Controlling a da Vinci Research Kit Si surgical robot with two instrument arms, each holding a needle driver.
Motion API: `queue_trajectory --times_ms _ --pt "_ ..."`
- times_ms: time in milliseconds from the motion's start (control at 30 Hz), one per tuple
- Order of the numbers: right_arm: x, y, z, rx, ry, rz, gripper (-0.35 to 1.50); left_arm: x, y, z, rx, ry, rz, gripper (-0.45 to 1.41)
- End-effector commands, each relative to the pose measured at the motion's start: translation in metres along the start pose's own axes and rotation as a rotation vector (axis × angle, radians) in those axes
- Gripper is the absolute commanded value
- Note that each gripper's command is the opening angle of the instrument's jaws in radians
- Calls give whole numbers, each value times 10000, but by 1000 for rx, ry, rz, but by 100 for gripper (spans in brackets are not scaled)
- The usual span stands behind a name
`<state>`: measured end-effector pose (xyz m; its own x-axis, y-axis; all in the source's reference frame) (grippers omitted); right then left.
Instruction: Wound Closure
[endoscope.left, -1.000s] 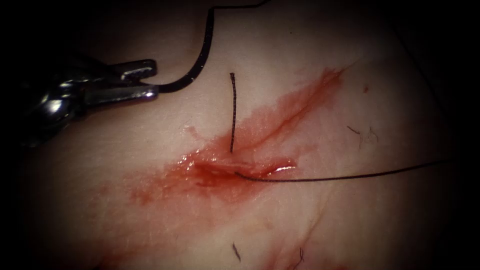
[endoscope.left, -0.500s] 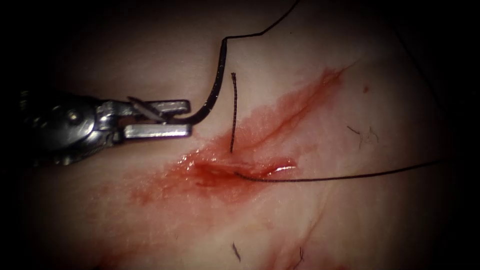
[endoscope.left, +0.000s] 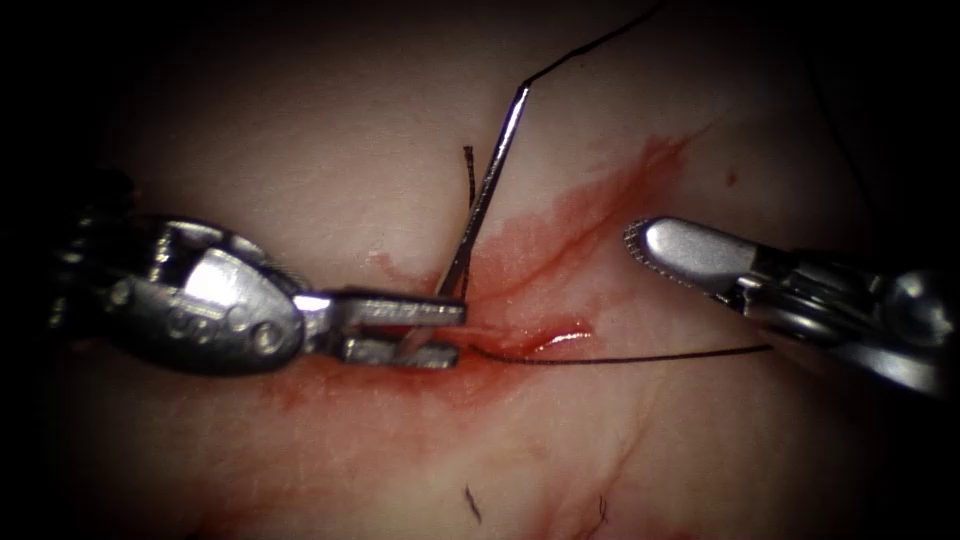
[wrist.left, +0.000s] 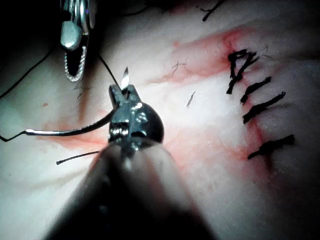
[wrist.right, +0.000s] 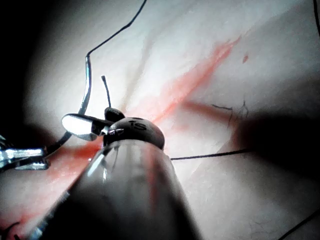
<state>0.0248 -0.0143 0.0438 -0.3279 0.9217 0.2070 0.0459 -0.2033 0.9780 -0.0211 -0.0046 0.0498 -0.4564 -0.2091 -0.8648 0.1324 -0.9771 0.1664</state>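
Left pincer (endoscope.left: 440, 325) grips the needle (endoscope.left: 490, 190) at the cut (endoscope.left: 560, 250); right pincer (endoscope.left: 640, 245) waits beside it.

The left pincer is clamped on the needle close to its pointed end, with the tip poking free past the jaws in the left wrist view; the curve rises close beside the cut to where the thread (endoscope.left: 640, 357) joins, and none of it sits in the tissue (endoscope.left: 330, 130). The right pincer hangs just right of the cut, holding nothing; whether it is parted I cannot tell. A cut end (endoscope.left: 468, 170) stands beside the needle. Risk, as I judge it: with so short a grip the needle could twist, and the trailing thread could snag on that end.
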Motion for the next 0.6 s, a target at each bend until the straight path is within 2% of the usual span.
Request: queue_trajectory --times_ms 33,133,333,433,600 --pt "-3 5 12 13 -9 -3 101 -2 -1 6 2 2 -3 -45" --pt "-6 17 23 37 -41 -4 100 -3 8 14 -25 -49 48 -45" --pt "-1 23 28 27 -10 -6 101 8 15 24 -39 -35 43 -45" --pt "4 25 30 23 13 -6 113 14 17 28 -51 -23 42 -45" --pt "10 27 33 18 27 -7 110 19 19 33 -62 -13 48 -45"
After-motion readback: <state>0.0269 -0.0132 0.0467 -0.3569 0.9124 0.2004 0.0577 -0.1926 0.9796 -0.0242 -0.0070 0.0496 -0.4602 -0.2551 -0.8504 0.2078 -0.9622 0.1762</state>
